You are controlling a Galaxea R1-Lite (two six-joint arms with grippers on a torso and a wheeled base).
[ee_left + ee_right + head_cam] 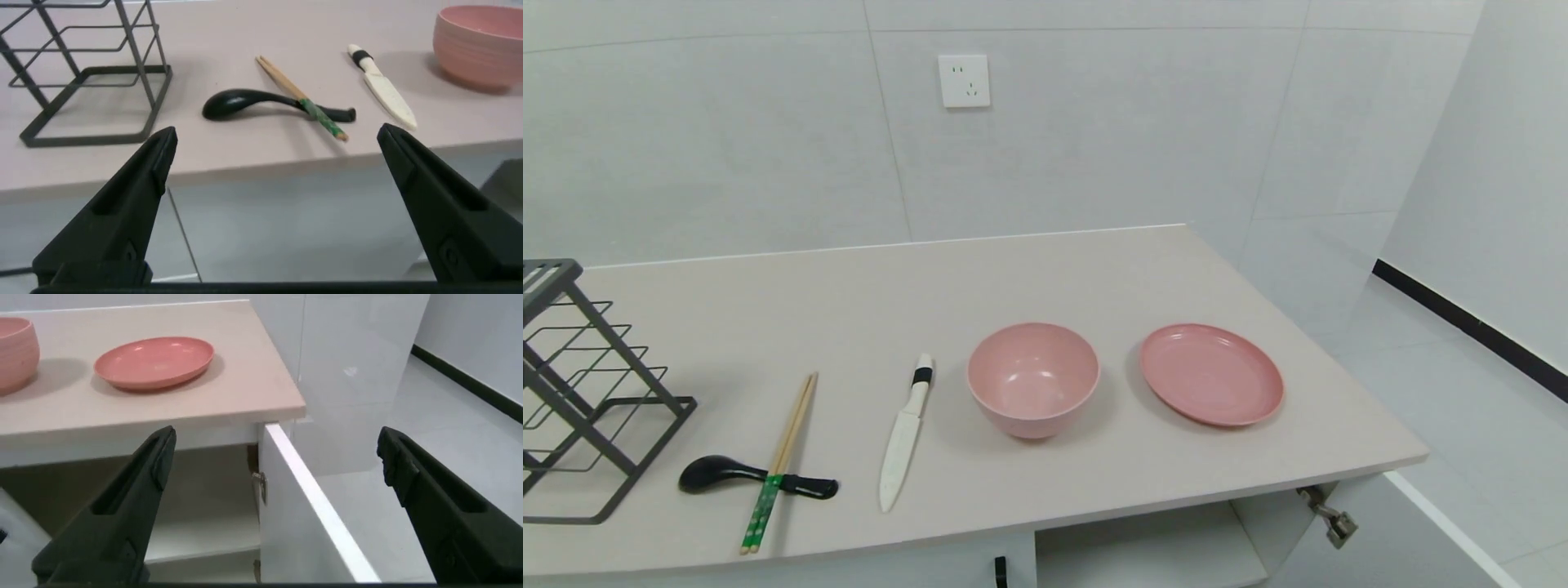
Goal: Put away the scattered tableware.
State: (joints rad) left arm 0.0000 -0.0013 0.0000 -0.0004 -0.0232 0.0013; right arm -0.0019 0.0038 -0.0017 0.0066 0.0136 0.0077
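Tableware in a loose row along the front of a pale countertop (pixel 1013 269), every piece lying on the surface. Under the counter's right end, a white cabinet door (pixel 310 506) swung open, shelf visible inside.

At the far left, a dark wire rack (pixel 547 273), standing well apart from the dishes. Left gripper (pixel 278 135) low in front of the counter edge, facing the spoon and chopsticks, fingers spread wide with nothing between them. Right gripper (pixel 278 434) before the open cabinet near the right corner, likewise gaping and holding nothing.

Farthest right in the row, a pink plate (pixel 1211 374), flat on the counter. Just left of it and not touching, a pink bowl (pixel 1033 380), upright. Left again, a white knife (pixel 905 433) with a black band on its handle, tip towards the front edge. Near the rack, a pair of wooden chopsticks (pixel 783 453), green ends forward, laid across the handle of a black spoon (pixel 707 474).
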